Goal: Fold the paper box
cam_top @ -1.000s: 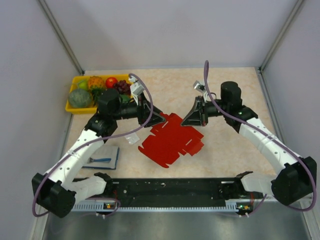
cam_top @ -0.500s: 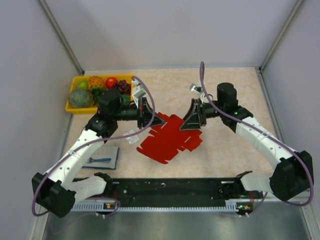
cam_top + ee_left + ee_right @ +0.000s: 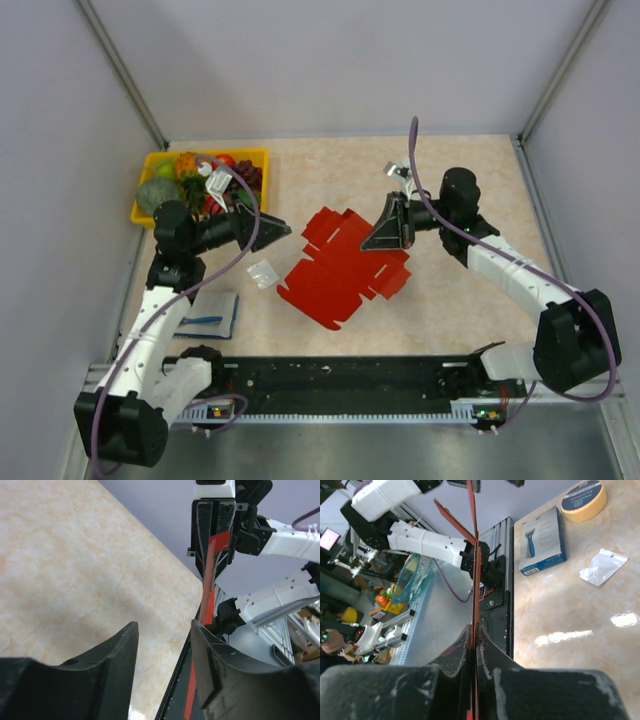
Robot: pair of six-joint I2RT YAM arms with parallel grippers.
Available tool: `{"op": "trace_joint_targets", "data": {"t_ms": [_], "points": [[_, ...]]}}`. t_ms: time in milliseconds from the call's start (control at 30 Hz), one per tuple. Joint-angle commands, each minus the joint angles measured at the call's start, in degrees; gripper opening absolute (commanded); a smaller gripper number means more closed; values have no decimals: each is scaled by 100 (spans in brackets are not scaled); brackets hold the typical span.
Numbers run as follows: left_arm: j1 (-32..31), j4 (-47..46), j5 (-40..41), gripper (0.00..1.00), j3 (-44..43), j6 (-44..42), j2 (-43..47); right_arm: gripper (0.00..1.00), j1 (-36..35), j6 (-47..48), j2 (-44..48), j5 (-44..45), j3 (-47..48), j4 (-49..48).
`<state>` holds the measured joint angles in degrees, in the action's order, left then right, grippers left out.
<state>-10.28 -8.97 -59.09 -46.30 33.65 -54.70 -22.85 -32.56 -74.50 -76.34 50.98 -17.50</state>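
Two pincers show: the right pincer [image 3: 375, 240] is clamped on the far right edge of the box [image 3: 340, 275]; the left pincer [image 3: 275, 228] is apart, empty, left of the box.

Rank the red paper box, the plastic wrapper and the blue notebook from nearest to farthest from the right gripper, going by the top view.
1. paper box: mid-table, one edge clamped in the right gripper.
2. plastic wrapper: just left of the box.
3. blue notebook: farthest, at the near left.
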Motion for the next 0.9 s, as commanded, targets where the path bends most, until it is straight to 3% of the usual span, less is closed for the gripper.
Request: {"op": "trace_joint_targets", "data": {"t_ms": [0,233,567,767,867], "points": [[457,-1473,-40,48,665,1326,109,0,132,-867,-82,-330,131,-1398],[369,-3653,-936,36,1001,2787,-427,0,202,-858,-214,-154,333,-1327],[-201,-2890,-1069,23,702,2040,-542,0,211,-1534,-311,-171,193,-2275],[-351,-3014,-956,21,640,2006,-446,0,202,-1351,-346,-162,193,-2031],[-386,-2173,-711,22,491,1324,-218,0,202,-1017,-267,-101,202,-1574]]}}
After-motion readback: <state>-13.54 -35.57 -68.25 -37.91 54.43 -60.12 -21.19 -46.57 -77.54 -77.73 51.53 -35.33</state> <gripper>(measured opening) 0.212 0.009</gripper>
